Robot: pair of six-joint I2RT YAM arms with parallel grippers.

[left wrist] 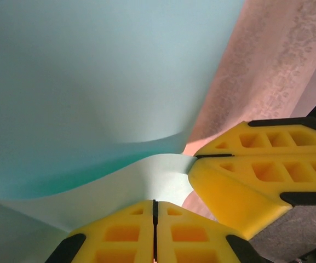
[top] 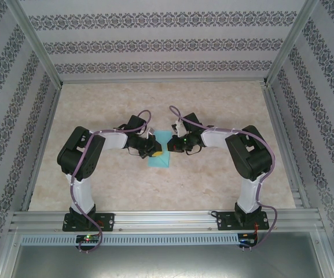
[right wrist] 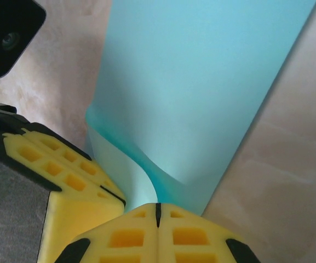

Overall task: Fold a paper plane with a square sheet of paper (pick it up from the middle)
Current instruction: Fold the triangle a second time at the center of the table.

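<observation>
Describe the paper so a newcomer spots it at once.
On the beige table, find where the left gripper and right gripper meet at its centre. Both pinch the paper there. It is the sole turquoise thing, thin and curling.

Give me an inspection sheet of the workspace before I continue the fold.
Surface: pale marbled table.
Job's things: turquoise sheet at centre, one edge lifted and curled between the pincers.
Clutter: nothing seen.
Pincers: left pincer shut on the sheet's edge; right pincer shut on the same edge, close beside it.
Cables: purple cables run along both arms, off the sheet.
Surroundings: patterned walls, metal frame.
</observation>
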